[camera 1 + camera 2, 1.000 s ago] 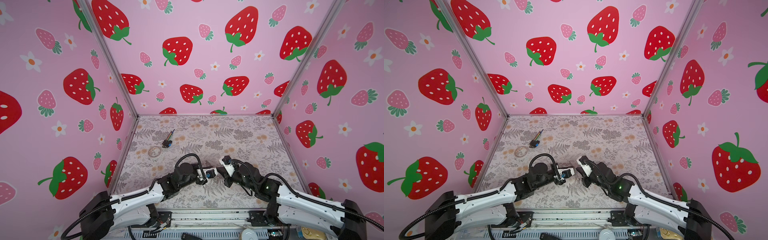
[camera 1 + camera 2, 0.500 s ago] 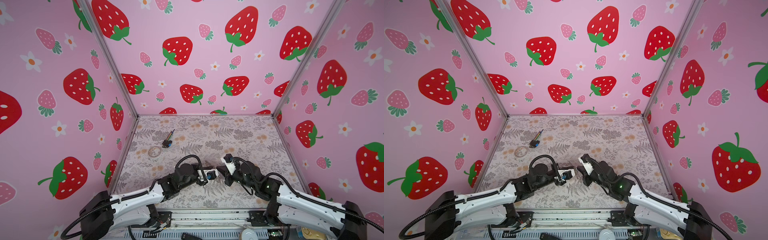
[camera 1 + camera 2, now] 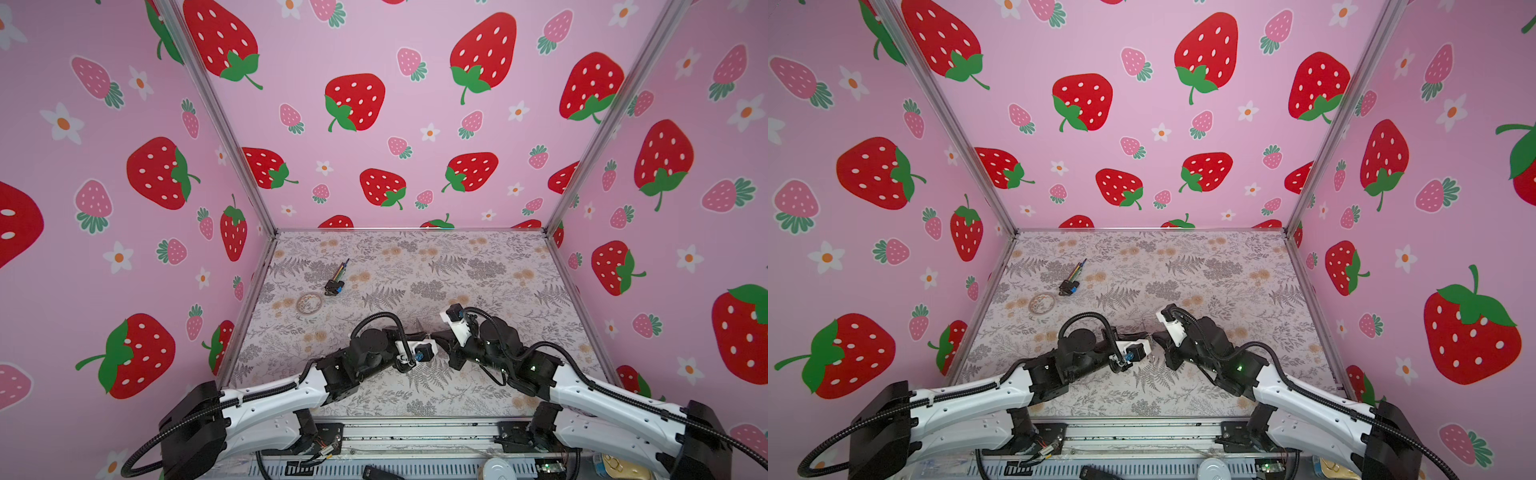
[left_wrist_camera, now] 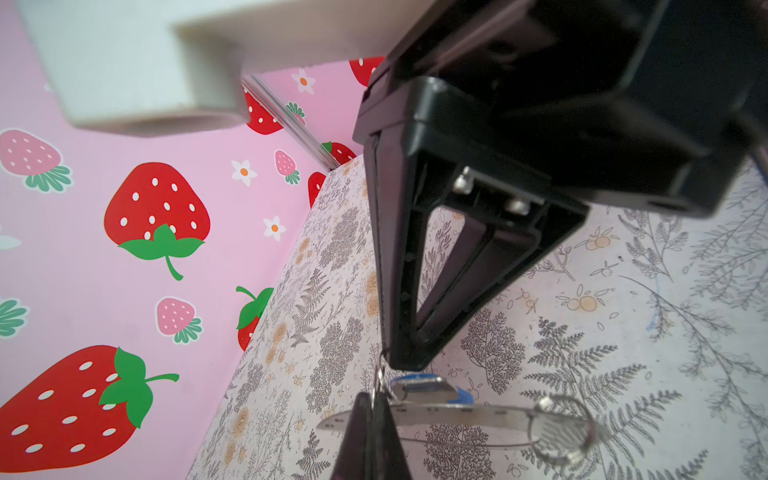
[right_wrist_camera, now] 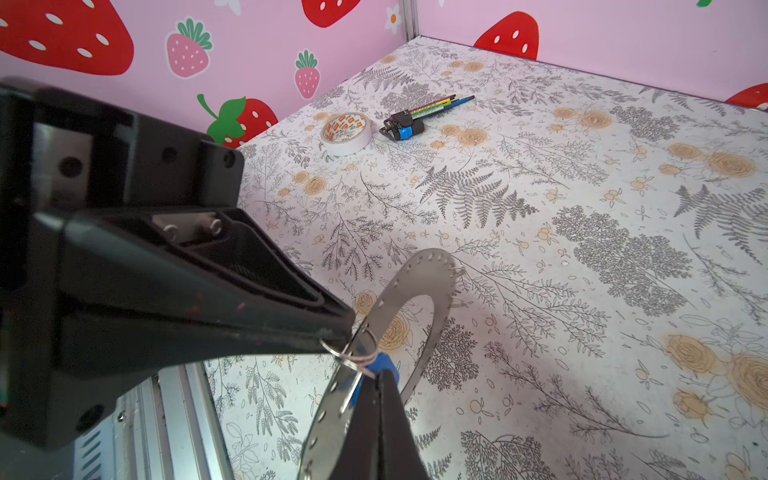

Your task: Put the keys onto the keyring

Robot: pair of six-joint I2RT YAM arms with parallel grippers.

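Note:
Both grippers meet tip to tip above the near middle of the floor. In a top view my left gripper (image 3: 424,332) and right gripper (image 3: 435,334) almost touch. The keyring (image 5: 415,278), a flat grey ring with rim holes, stands on edge off the floor. My left gripper (image 4: 372,397) is shut at its rim, where a small wire split ring (image 5: 353,349) threads a hole. The keys (image 4: 424,388), a blue tag with a silver key, hang beside that spot. My right gripper (image 5: 380,374) is shut with the blue tag at its tips. The pinch points themselves are hidden.
A tape roll (image 3: 309,302) and a black-and-blue holder of coloured hex keys (image 3: 334,286) lie at the far left of the floor. A second small wire ring (image 4: 561,428) hangs on the keyring's far side. Pink strawberry walls enclose three sides.
My right gripper has barely moved; its tip was already at the left gripper's tip. The left arm has barely moved.

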